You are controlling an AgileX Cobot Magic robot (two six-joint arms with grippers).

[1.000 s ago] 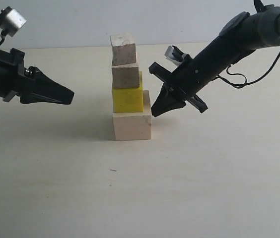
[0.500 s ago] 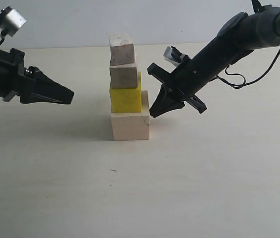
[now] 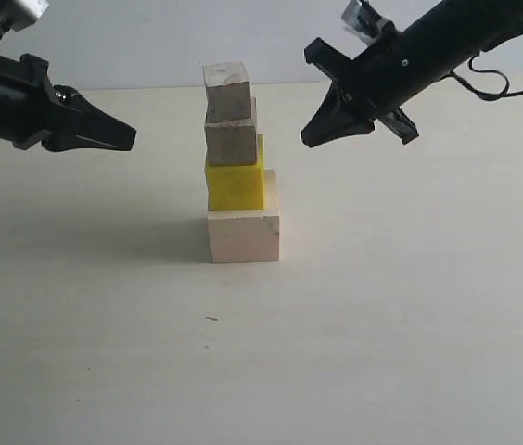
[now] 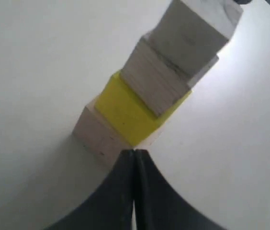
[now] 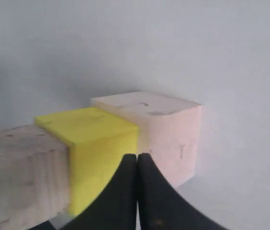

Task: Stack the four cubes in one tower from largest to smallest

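Observation:
The tower stands mid-table: a large pale wood cube (image 3: 244,236) at the bottom, a yellow cube (image 3: 235,186) on it, a small wood cube (image 3: 232,143) above, and the smallest wood cube (image 3: 226,91) on top, each set a little off-centre. My left gripper (image 3: 130,139) hangs shut and empty to the left of the tower, level with the small cube. My right gripper (image 3: 308,141) is shut and empty to the right, apart from the cubes. The left wrist view shows the stack (image 4: 130,112) beyond the shut gripper (image 4: 134,152). The right wrist view shows the yellow cube (image 5: 94,143) and large cube (image 5: 166,129) past the gripper (image 5: 137,155).
The pale tabletop (image 3: 382,324) stretches around the tower, with a light wall behind. A black cable (image 3: 503,88) loops from the right arm at the upper right.
My right gripper has lifted from beside the large cube up to the small cube's height and away rightward. The left gripper has risen a little. The tower stayed put after shifting slightly left.

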